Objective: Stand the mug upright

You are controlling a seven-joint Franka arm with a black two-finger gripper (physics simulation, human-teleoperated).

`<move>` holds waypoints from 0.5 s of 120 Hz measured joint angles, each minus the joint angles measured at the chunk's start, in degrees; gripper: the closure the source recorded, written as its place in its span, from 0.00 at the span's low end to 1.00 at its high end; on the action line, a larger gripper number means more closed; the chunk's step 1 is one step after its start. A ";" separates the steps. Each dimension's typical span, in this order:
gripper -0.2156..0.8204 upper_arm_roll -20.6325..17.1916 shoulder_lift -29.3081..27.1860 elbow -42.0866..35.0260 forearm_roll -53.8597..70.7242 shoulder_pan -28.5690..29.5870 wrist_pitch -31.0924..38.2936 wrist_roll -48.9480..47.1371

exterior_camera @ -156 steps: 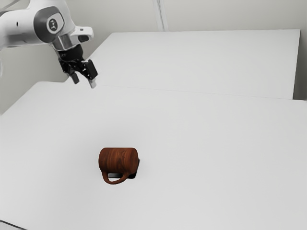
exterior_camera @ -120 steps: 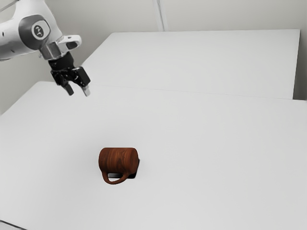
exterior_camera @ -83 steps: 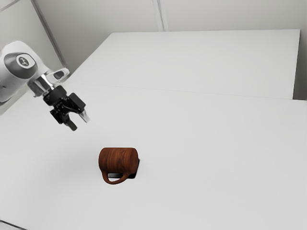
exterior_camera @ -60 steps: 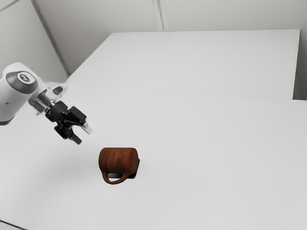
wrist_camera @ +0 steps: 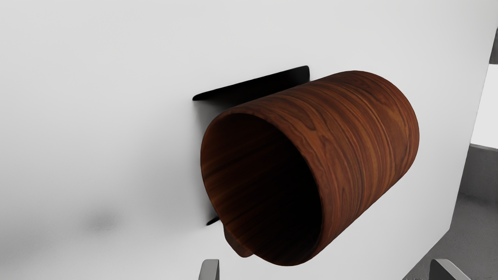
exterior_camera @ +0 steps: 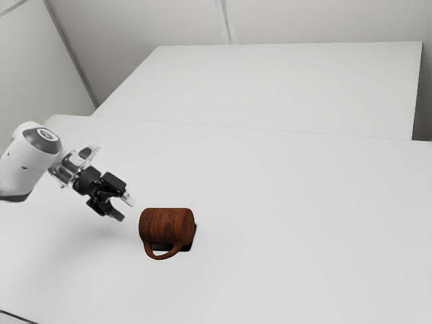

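Note:
My gripper [exterior_camera: 124, 209] stands open just to the exterior view's left of the brown wood-grain mug [exterior_camera: 167, 225], with space between them. The mug lies on its side, its handle pointing toward the exterior view's bottom edge. In the wrist view the open gripper [wrist_camera: 325, 270] has its fingers wide apart, nothing held between them. There the mug [wrist_camera: 362, 144] turns its open mouth toward my hand, and the handle is mostly hidden behind the rim. A thin black piece [wrist_camera: 264, 85] shows beneath and beside the mug.
The mug rests on a broad white table [exterior_camera: 283, 223]. Another white surface [exterior_camera: 283, 88] lies behind it in the exterior view. A dark cable [exterior_camera: 17, 317] crosses the exterior view's lower left corner. Grey floor [wrist_camera: 472, 217] shows past the table edge in the wrist view.
My hand has come down from the exterior view's upper left, swinging left and then back toward the mug. It is now much nearer and more tilted. The mug has not moved.

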 joint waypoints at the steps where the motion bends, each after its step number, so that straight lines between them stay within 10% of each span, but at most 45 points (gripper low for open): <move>1: 0.22 -0.01 0.02 -0.13 -0.17 -0.09 0.04 0.14; 60: 0.24 -1.61 2.15 -1.97 -7.50 -3.75 2.23 5.48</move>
